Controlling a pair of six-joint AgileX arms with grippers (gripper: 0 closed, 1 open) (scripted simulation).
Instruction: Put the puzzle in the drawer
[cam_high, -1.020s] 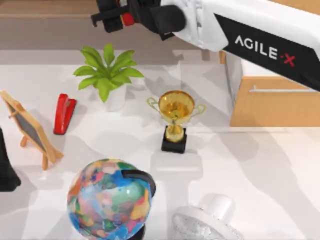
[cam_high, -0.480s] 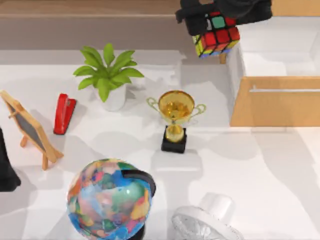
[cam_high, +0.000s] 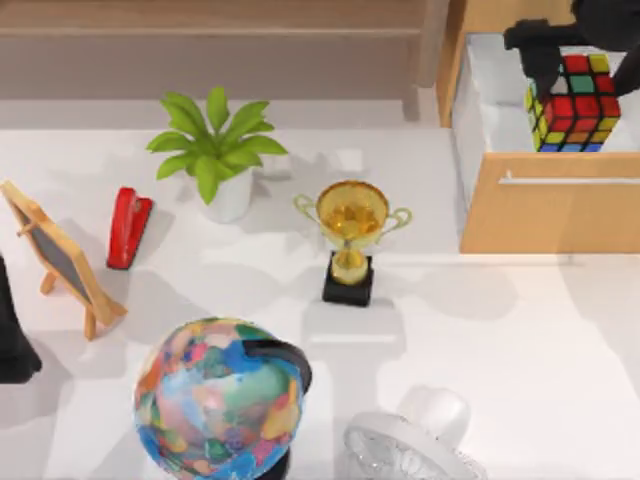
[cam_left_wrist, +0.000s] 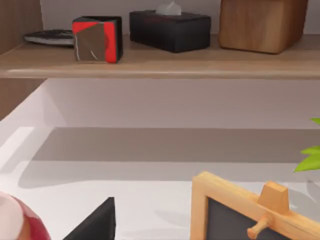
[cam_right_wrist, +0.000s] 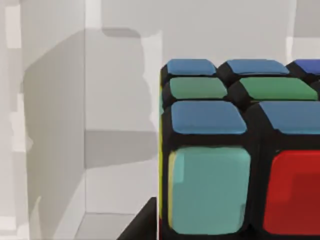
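Two arms on my rig, one working. Going left to right across the table (cam_high: 520, 330): my left arm is parked at the far left edge, dark bulk only, jaws I cannot tell. Then small chalkboard easel (cam_high: 60, 255), red stapler (cam_high: 128, 227), potted plant (cam_high: 215, 150), globe (cam_high: 215, 400) near the front, gold trophy (cam_high: 351, 225) mid-table, white fan (cam_high: 410, 450) at the front edge. All well left of my right gripper (cam_high: 562, 62). That one is at the top right, over the open drawer (cam_high: 545, 205); jaws clamped on the puzzle (cam_high: 573, 102), which sits directly under them, above the drawer's white interior, behind its front panel. Right wrist view has the puzzle (cam_right_wrist: 235, 150) close against the white drawer wall (cam_right_wrist: 55, 125).
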